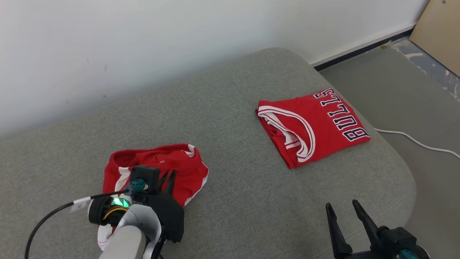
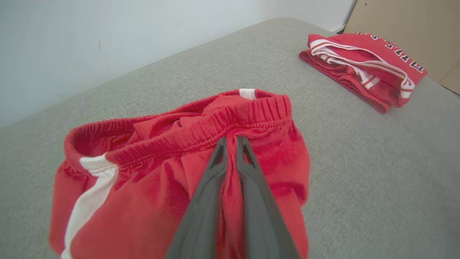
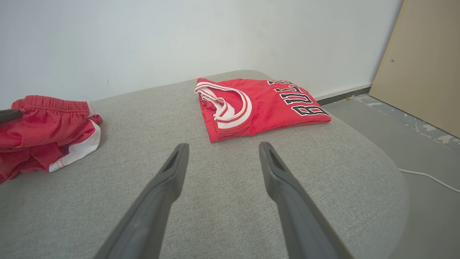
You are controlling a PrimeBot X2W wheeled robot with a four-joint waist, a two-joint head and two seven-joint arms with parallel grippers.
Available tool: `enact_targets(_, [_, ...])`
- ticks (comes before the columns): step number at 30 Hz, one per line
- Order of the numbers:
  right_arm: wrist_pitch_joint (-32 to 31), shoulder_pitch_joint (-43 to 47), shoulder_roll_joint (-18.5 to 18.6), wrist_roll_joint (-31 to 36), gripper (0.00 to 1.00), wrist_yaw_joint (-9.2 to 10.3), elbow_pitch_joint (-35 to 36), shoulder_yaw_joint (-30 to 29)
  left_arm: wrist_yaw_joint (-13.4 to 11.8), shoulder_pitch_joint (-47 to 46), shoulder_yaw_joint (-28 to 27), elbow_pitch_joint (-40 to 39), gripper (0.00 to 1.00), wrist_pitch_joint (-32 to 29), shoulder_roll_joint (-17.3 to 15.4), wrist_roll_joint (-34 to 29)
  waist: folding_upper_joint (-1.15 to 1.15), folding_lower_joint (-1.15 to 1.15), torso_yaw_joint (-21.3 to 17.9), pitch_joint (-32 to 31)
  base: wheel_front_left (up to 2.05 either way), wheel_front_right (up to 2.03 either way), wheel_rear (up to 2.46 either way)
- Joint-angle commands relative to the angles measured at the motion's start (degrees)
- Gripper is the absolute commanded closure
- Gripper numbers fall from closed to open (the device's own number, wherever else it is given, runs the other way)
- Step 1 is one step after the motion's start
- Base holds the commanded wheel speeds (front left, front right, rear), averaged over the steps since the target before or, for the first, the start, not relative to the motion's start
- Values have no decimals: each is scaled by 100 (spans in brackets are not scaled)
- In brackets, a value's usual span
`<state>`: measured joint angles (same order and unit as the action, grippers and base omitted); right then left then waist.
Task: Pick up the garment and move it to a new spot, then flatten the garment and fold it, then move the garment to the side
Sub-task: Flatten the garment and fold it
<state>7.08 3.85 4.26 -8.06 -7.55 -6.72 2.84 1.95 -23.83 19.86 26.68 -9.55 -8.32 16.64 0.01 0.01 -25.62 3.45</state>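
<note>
Grey sofa (image 1: 233,180), white wall (image 1: 143,43)

One crumpled pair of red shorts (image 1: 179,165), one folded red jersey (image 1: 316,126), two garments in all, one grey cushion (image 1: 233,172), two pincers, left pincer (image 2: 231,141) and right pincer (image 1: 342,205), two dark fingers (image 3: 287,194) each, one white cable (image 1: 417,142), one tan board (image 1: 438,32)

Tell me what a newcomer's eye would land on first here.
Two red garments on the grey upholstered seat: crumpled red shorts at the near left, with the left gripper pinched shut on the fabric by the elastic waistband, and a folded Bulls jersey at the far right. The right gripper hangs open over the seat at the lower right.
</note>
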Motion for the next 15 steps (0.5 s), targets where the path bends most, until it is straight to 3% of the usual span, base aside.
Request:
enact_targets(1, [22,-30,-20,-18,0,13,-7,9,6,-103,4,-8,100,70,43,-13,-1,-1,39,-1,0,0,0])
enact_targets(10, [-23,-63,3,-2,0,13,-40,117,316,-954,350,-396,100,1140,503,404,-1,-1,313,-126,0,0,0])
enact_targets(13, [-35,-7,23,1,0,13,-28,79,350,-1204,356,-764,100,1577,529,1001,-1,-1,432,-188,0,0,0])
enact_targets(15, [-60,55,40,8,0,13,-16,36,198,-1301,418,-1089,100,1836,538,1448,-1,-1,574,-231,0,0,0])
